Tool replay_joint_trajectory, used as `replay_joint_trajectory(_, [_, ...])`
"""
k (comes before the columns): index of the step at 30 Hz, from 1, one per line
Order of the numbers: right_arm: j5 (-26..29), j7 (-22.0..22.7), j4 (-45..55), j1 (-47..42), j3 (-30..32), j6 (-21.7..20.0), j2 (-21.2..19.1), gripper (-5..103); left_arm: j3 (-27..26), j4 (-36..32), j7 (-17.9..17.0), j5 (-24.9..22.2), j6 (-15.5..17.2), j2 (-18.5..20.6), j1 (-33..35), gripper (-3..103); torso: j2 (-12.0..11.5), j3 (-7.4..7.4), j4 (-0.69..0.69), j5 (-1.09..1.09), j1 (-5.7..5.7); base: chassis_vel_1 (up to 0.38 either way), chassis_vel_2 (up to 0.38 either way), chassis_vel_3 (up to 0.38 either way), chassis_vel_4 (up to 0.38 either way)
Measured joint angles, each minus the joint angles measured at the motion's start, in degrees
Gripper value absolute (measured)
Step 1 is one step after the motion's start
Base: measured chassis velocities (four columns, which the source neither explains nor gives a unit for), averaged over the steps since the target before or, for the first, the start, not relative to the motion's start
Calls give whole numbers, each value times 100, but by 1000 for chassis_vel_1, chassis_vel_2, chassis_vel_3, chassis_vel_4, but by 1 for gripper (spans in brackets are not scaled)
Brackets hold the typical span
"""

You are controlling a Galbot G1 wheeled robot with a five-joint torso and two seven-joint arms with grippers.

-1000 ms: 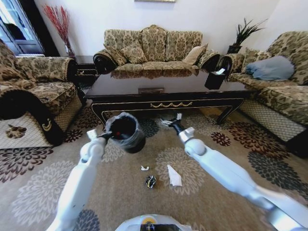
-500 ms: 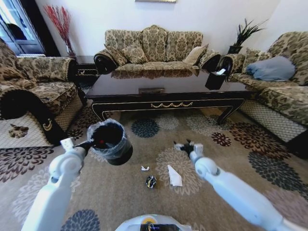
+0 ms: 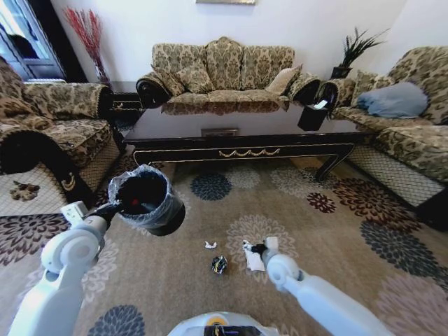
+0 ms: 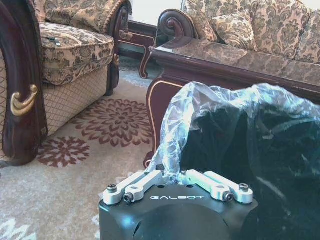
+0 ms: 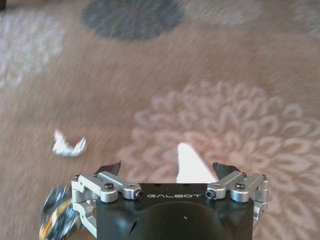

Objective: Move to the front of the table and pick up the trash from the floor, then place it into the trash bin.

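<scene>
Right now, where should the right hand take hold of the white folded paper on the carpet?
Likely from straight above, pinching the white folded paper across its narrow width. It lies flat on the carpet, tapering to a point, and the open right hand is still well above it.

You had a bright, evenly lit room: daylight came in through the window [image 3: 17, 35] at the far left, and the glossy table [image 3: 238, 129] mirrored the sofa [image 3: 224, 66] in its top. Shadows on the carpet [image 3: 336, 231] were soft and faint. Your head view bowed strongly toward its edges, curving the furniture. Your right wrist view was smeared with motion blur, the white folded paper [image 5: 192, 162] washed out and glaring. Your left wrist view stayed sharp, with highlights glinting on the clear plastic bag [image 4: 215, 110].
</scene>
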Motion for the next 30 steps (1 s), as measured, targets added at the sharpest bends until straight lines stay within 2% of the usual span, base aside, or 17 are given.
replay_joint_trajectory(3, [72,155,-183,201,-459,-22,211,100,-28,-54,19,23,-23,-19,128,3,0,0,-3,0,0,0,0,0,0])
replay_joint_trajectory(13, [226,499,-524,734,-1269,-14,622,100,-64,-103,58,19,-41,-9,137,3,0,0,-2,1,0,0,0,0,0])
replay_joint_trajectory(23, [470,548,-1189,1190,-1653,-2,989,100,-21,-48,68,54,-45,-104,54,3,0,0,-1,0,0,0,0,0,0])
replay_joint_trajectory(30, [796,778,-1414,1322,-1852,-51,1267,100,33,49,72,94,-47,-130,-34,3,-1,1,-1,0,0,0,0,0,0])
